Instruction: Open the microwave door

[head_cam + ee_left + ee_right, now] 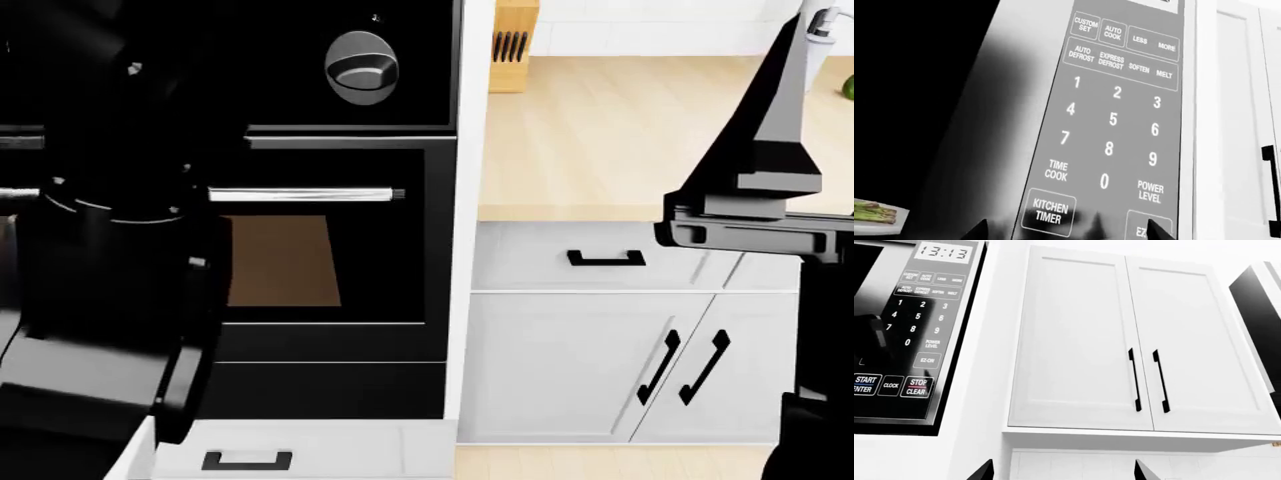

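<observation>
A: Where's the microwave?

B: Its keypad (1117, 120) fills the left wrist view; the dark door lies toward 9 o'clock.

A: The left gripper (1067, 231)?

B: Spread apart, empty, as is the right gripper (1064, 471). I'd slide along to the door edge, hook it, pull straight.

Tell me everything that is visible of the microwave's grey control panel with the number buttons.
The grey microwave control panel is a flat, glossy vertical strip with white-outlined buttons: function keys above, digits 0 to 9, then Time Cook, Power Level and Kitchen Timer. The right wrist view adds a clock display reading 13:13 and Start, Clock and Stop/Clear keys lowest. A white wall cabinet stands beside it. Nothing touches the panel.
</observation>
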Robot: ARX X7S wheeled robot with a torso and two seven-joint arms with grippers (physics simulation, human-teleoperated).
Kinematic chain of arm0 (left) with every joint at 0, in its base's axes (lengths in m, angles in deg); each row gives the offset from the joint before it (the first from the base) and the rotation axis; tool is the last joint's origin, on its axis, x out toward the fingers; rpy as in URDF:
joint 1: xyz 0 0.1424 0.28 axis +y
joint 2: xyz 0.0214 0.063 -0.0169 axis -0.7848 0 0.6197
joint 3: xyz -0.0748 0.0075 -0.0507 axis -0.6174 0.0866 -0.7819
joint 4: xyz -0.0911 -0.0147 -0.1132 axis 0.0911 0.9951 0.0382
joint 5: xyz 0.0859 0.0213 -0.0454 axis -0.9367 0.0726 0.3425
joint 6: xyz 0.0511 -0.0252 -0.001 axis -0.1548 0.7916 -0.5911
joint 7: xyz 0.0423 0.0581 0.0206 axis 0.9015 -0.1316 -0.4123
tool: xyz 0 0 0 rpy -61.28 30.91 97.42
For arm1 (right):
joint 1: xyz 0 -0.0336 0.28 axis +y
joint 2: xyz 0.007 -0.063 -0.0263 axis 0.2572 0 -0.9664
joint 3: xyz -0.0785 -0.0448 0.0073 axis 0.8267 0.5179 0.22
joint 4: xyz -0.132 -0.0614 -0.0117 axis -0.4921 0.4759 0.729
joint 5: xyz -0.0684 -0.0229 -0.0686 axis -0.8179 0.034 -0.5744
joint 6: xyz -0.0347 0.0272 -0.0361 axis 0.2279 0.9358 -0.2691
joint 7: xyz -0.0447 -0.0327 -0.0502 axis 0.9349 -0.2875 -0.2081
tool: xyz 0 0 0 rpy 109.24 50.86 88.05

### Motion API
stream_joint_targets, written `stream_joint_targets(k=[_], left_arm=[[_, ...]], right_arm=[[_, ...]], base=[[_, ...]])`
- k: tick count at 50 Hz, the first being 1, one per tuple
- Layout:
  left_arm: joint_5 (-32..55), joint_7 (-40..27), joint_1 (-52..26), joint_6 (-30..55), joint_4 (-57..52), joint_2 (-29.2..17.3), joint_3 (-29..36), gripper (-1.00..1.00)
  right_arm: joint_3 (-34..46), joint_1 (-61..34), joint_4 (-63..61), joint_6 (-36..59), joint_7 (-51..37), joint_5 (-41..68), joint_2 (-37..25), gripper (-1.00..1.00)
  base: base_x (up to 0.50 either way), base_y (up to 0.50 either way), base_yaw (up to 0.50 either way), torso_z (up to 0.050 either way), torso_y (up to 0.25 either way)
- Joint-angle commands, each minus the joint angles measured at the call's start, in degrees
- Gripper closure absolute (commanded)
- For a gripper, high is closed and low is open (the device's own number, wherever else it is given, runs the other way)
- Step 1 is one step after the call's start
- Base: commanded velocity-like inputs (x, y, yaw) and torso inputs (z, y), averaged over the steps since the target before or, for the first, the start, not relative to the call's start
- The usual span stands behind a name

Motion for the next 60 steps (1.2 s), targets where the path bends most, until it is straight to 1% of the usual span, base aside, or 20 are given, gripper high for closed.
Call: stream_joint_targets(k=[1,6,13,19,20,22,27,36,44,52,60], left_arm=[[-5.9,-8.6,-0.2,-10.2,10.0,-1.3,3.1,-1.00],[-8.5,-11.5,0.4,-11.2,9.5,-2.5,4.2,-1.00],[-11.2,-14.0,1.2,-11.6,8.9,-4.1,5.9,-1.00],[-12.8,-16.0,1.7,-11.4,7.7,-5.5,6.5,-1.00],[-13.6,-17.8,1.4,-9.3,7.3,-5.8,6.8,-1.00],[-14.3,-18.6,1.6,-9.7,6.5,-6.4,6.7,-1.00],[-16.5,-21.1,2.3,-8.9,3.0,-8.6,7.2,-1.00],[-17.3,-23.7,4.4,-6.5,-2.7,-11.9,6.4,-1.00],[-17.1,-26.1,7.6,-3.3,-10.3,-15.1,5.2,-1.00],[-16.4,-28.4,11.1,-2.0,-14.9,-16.8,3.4,-1.00],[-16.2,-31.4,14.7,0.7,-22.9,-18.6,2.2,-1.00]], right_arm=[[0.6,-1.0,-0.2,0.7,-0.6,0.5,-0.3,-1.00],[0.9,-1.5,-0.1,0.8,-0.7,0.7,-0.3,-1.00],[1.0,-1.7,0.0,0.6,-0.8,0.8,-0.5,-1.00],[1.2,-1.5,0.1,0.3,-0.9,0.7,-0.6,-1.00],[1.2,-1.5,0.1,0.3,-0.9,0.8,-0.6,-1.00],[1.2,-1.4,0.0,0.2,-1.0,0.8,-0.7,-1.00],[1.1,-1.2,0.1,-0.2,-1.1,0.8,-0.8,-1.00],[1.3,-1.0,0.3,-0.8,-1.2,0.7,-0.9,-1.00],[2.2,-1.4,0.9,-1.2,-1.0,0.4,-0.6,-1.00],[2.4,-1.8,0.9,-1.1,-1.2,0.6,-0.7,-1.00],[2.5,-2.0,1.0,-1.2,-1.2,0.9,-0.7,-1.00]], base=[[0.00,0.00,0.00,0.000,0.000],[0.00,0.00,0.00,0.000,0.000],[0.00,0.00,0.00,0.000,0.000],[0.00,0.00,0.00,0.000,0.000],[0.00,0.00,0.00,0.000,0.000],[0.00,0.00,0.00,0.000,0.000],[0.00,0.00,0.00,0.000,0.000],[0.00,0.00,0.00,0.000,0.000],[0.00,0.00,0.00,0.000,0.000],[0.00,0.00,0.00,0.000,0.000],[0.00,0.00,0.00,0.000,0.000]])
